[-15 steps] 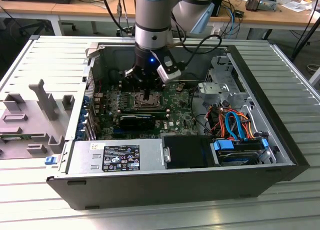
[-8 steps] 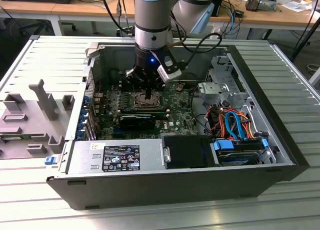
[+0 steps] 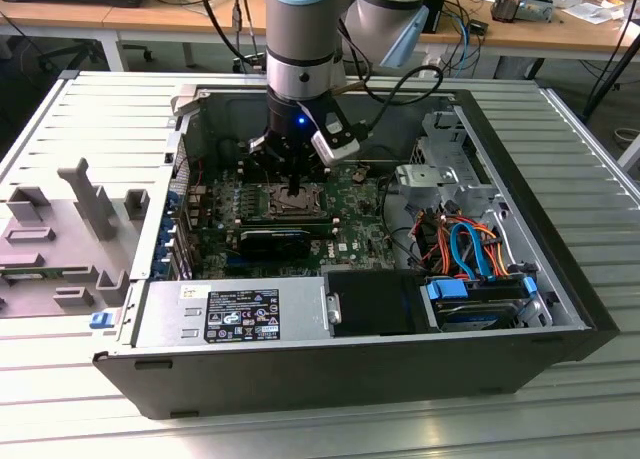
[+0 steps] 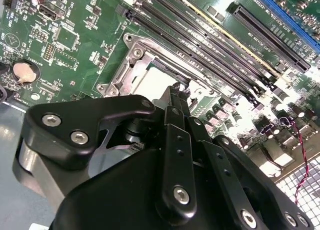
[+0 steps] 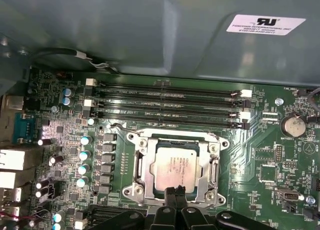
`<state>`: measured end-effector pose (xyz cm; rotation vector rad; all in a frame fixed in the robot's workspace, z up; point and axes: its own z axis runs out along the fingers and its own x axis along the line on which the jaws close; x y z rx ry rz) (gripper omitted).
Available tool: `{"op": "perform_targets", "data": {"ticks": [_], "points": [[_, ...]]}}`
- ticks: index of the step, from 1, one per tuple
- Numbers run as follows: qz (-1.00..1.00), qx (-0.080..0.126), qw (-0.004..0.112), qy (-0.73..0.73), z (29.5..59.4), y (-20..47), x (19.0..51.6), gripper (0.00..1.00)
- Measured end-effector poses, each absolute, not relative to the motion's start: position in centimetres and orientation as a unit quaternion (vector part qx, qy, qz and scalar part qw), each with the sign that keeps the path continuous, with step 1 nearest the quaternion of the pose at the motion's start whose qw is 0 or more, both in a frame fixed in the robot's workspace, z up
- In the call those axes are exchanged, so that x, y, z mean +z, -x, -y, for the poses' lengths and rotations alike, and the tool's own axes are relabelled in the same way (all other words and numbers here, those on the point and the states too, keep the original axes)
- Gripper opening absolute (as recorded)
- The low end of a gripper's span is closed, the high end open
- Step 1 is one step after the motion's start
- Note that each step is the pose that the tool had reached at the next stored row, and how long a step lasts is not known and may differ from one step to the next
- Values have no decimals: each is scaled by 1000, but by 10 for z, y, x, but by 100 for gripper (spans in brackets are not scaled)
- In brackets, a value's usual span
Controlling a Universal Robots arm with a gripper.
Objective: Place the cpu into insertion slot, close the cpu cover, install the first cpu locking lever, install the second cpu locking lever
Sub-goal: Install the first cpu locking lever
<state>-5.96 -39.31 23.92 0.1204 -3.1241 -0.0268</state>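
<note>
In the insertion slot (image 5: 130,138) the cpu cover (image 5: 142,165) looks down around the seated cpu (image 5: 175,166), and the gripper (image 5: 175,190), fingertips pinched together, sits right at that slot's edge opposite the memory slots (image 5: 210,112).

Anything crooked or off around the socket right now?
Nothing stands out. In the first wrist view the cpu sits square in the cut-out of the cpu cover, which looks flat and even around it. The gripper is at one edge of the cover.
</note>
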Motion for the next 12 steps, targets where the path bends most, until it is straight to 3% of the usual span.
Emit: {"op": "perform_targets", "data": {"ticks": [12], "points": [[999,-9,7,-39,393,61,241,11]]}}
